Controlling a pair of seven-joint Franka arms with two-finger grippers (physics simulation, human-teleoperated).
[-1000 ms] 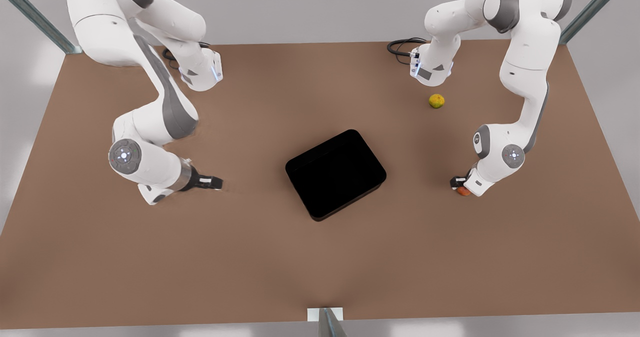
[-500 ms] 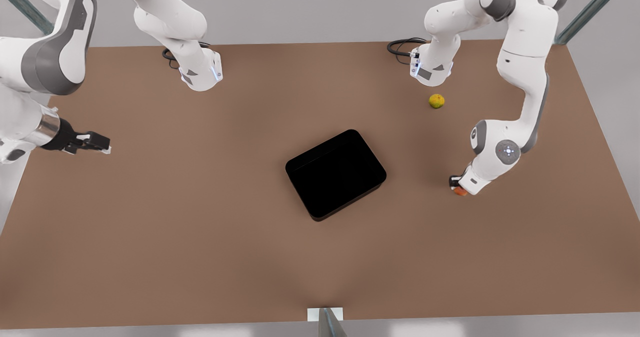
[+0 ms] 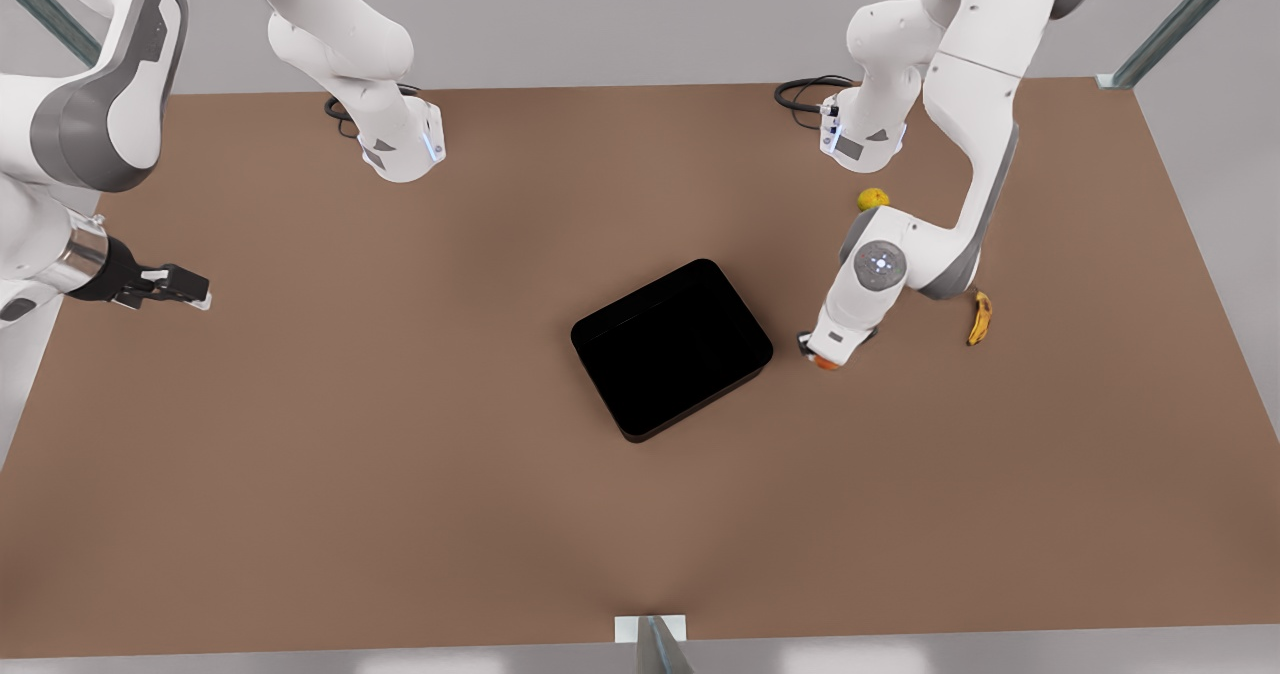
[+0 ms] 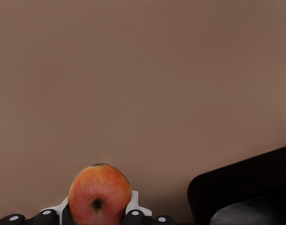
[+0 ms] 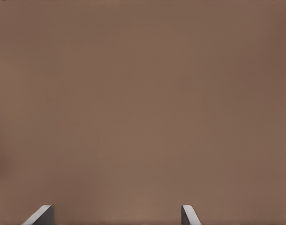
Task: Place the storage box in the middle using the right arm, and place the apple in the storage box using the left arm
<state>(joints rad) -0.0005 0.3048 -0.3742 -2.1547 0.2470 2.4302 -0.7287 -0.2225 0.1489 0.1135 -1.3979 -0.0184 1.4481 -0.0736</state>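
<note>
The black storage box (image 3: 671, 349) lies in the middle of the brown table, turned at an angle. On the front view's right, my left gripper (image 3: 822, 356) is shut on the red-orange apple (image 3: 826, 362), held just beside the box's right corner. In the left wrist view the apple (image 4: 100, 194) sits between the fingers, with the box's corner (image 4: 246, 192) close by. My right gripper (image 3: 178, 287) waits open above the table at the front view's far left; its two fingertips (image 5: 40, 215) stand wide apart with bare table between them.
A yellow-green round fruit (image 3: 873, 198) lies behind the left arm near its base (image 3: 860, 139). A brown-spotted banana (image 3: 981, 317) lies to the front view's right of that arm. The other arm's base (image 3: 400, 149) stands at the back left.
The left gripper has carried the apple toward the box, uncovering the banana. The right arm pulled back from near the box to the far left edge.
</note>
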